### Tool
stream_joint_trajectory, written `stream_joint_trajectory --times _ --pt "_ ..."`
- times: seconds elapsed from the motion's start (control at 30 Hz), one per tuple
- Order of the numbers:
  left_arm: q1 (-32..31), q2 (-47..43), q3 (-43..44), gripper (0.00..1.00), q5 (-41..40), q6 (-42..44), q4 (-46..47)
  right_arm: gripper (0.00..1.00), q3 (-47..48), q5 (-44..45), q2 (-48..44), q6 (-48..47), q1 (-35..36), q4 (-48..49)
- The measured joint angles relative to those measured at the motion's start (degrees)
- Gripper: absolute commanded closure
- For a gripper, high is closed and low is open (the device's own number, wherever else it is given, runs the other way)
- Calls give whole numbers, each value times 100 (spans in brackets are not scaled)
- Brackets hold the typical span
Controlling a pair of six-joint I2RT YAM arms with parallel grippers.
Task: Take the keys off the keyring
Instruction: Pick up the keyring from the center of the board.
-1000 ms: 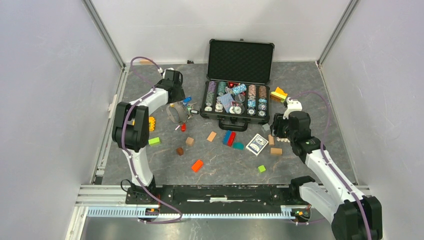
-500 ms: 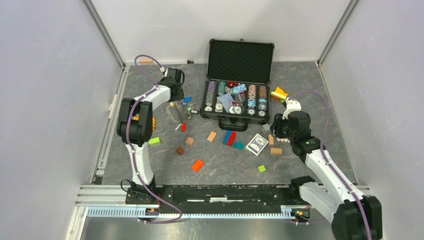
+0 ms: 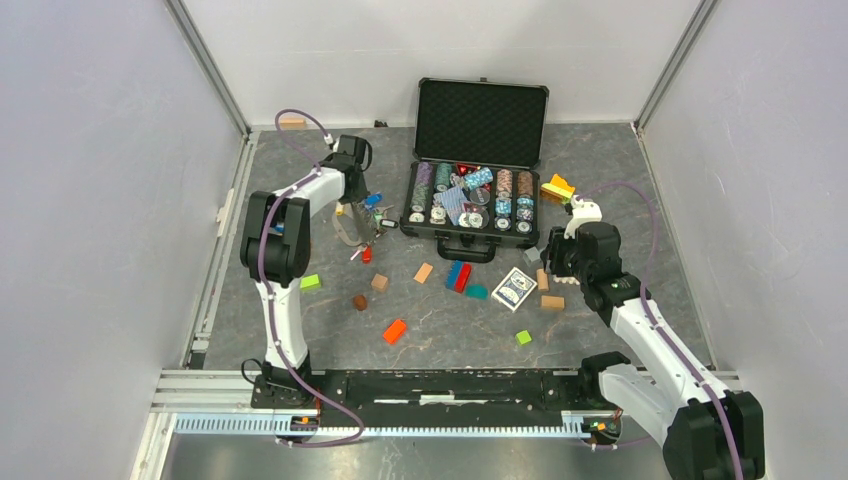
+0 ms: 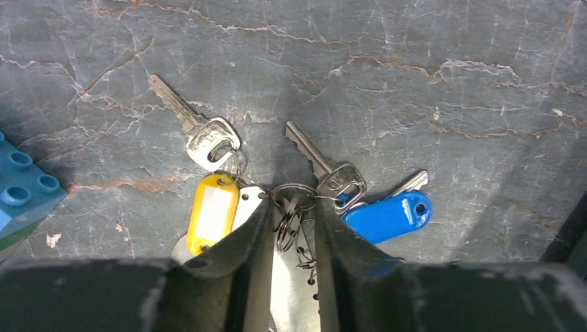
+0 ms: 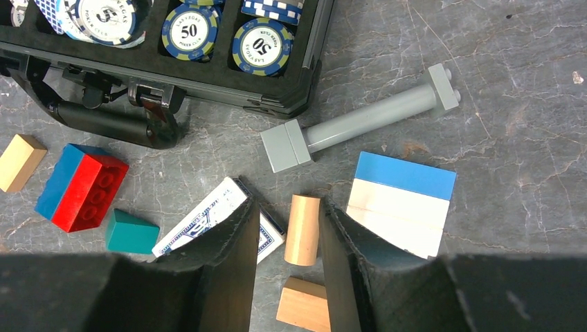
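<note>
Left gripper [image 4: 292, 207] is straddling the keyring [image 4: 294, 185] on the grey table [image 4: 415, 83]; grip is not confirmed.

Its jaws are standing narrowly apart with the ring and a short chain between them; whether they are pinching it cannot be told. The keys [image 4: 325, 169], the yellow tag [image 4: 213, 211] and the blue tag [image 4: 387, 216] are fanning out from the ring. Risk: the jaws may catch only the chain, or trap the yellow tag, so the whole bunch may lift together. The right gripper [image 5: 287, 214] is hanging part open, holding nothing, over a wooden peg [image 5: 303, 229], well apart from the ring.
</note>
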Motion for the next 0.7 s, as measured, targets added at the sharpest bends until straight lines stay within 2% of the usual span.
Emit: stream_joint_trajectory --times 0.23,0.47,0.7 --pt "11 0 9 96 -20 0 -33 60 0 -35 0 0 0 2" --pt "20 -157 -195 98 -57 0 -33 61 0 -39 0 2 0 22" --pt "-55 -1027 -721 98 -254 17 -101 61 0 -39 -17 2 0 33"
